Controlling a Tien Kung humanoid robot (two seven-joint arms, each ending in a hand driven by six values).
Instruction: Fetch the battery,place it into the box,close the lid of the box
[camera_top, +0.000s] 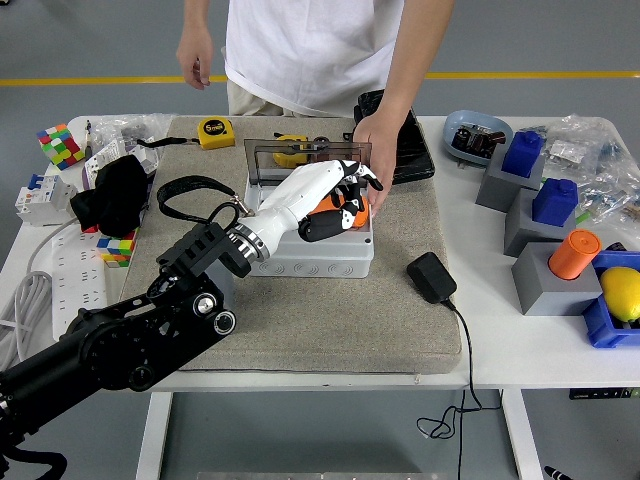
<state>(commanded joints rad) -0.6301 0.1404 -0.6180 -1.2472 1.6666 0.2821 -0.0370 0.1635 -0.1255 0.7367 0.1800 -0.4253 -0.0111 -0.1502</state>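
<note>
left hand (335, 195) fingers curl around the orange battery (348, 207), held inside the open grey box (312, 258). person's hand (377, 150) steadies the box rim. risk: a retracting finger snags the battery or the upright transparent lid (300, 152).

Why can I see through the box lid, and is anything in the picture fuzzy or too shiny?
Head view: the lid is clear smoky plastic, so the yellow tape behind shows through; light is even and soft, with no strong glare; the left hand over the box and orange battery looks sharp; small clutter at the table edges is too small to make out.
</note>
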